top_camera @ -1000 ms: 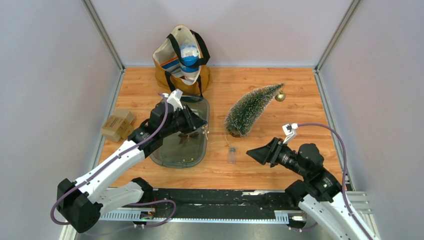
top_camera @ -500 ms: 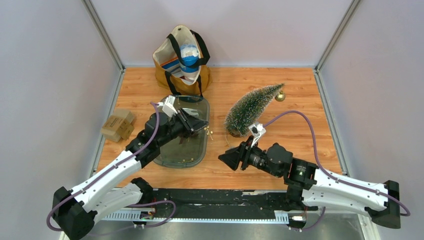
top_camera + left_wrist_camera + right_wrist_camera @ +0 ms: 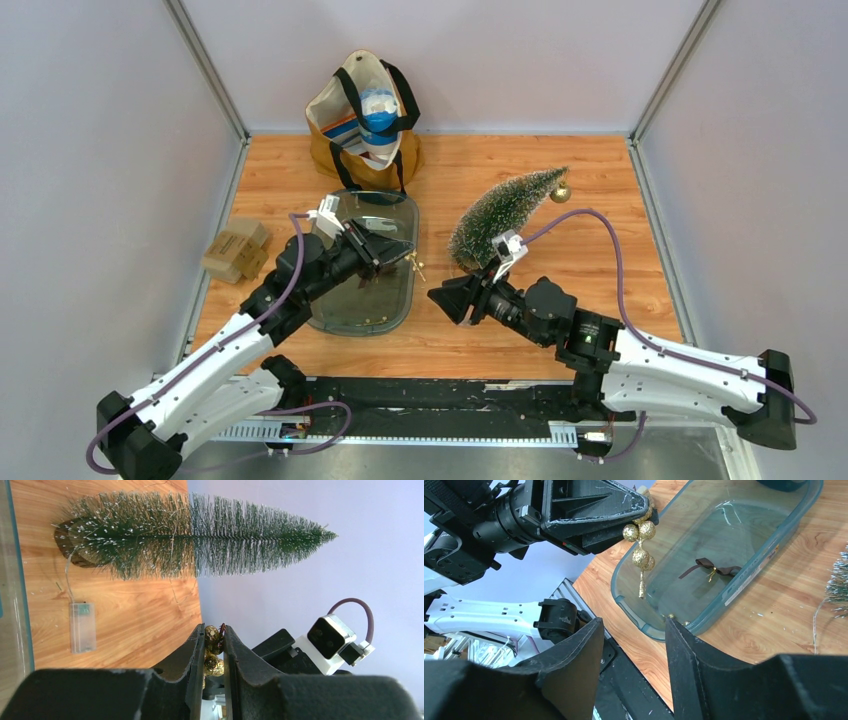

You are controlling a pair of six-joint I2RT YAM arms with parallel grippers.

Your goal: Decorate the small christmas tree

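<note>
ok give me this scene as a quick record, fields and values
clear tray: on the table, holds a brown bow
small christmas tree: on the table, right of the tray
left end effector: shut on a sprig of gold beads, at the tray's right edge
right end effector: open, empty, facing the left one
battery box: on the table, thin wire toward the tree's base
also there: tote bag at the back; cardboard boxes at left

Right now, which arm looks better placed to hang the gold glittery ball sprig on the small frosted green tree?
Left, probably. The left gripper is shut on the gold glittery ball sprig, facing the small frosted green tree. The right gripper is open and empty, aimed at the sprig.
</note>
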